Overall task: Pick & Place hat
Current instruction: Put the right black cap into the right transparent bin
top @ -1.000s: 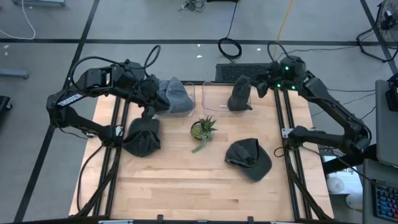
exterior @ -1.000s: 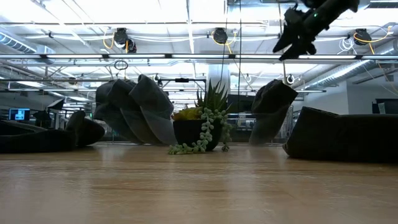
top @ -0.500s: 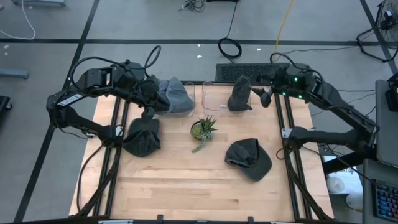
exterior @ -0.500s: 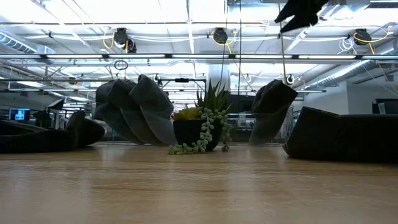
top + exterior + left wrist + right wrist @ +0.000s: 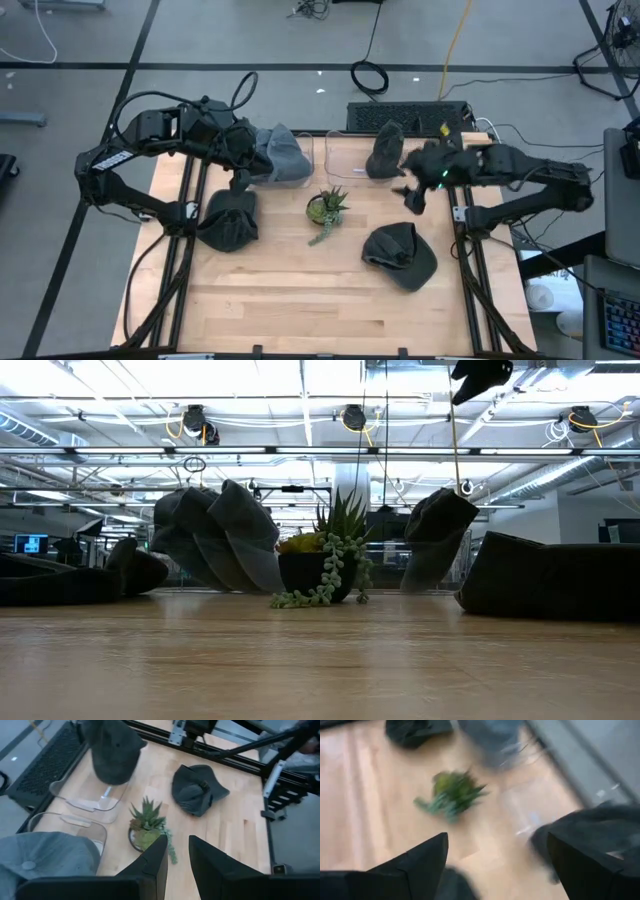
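On the pale wooden counter, a dark grey cap lies flat nearest the front edge, right of centre, with a second dark grey hat crumpled at the left beside the left arm's rail. Between them, a little farther back, stands a small green succulent in a dark pot. Above the counter's right side, between the succulent and the right rail, hangs the right end effector, its two dark fingers spread wide with nothing between them. Farther back, a dark grey hat stands draped upright on a clear plastic stand, and a lighter blue-grey hat sits on a neighbouring clear stand at the counter's rear. The left end effector hovers just beside that blue-grey hat, its fingers narrowly parted and gripping nothing visible.
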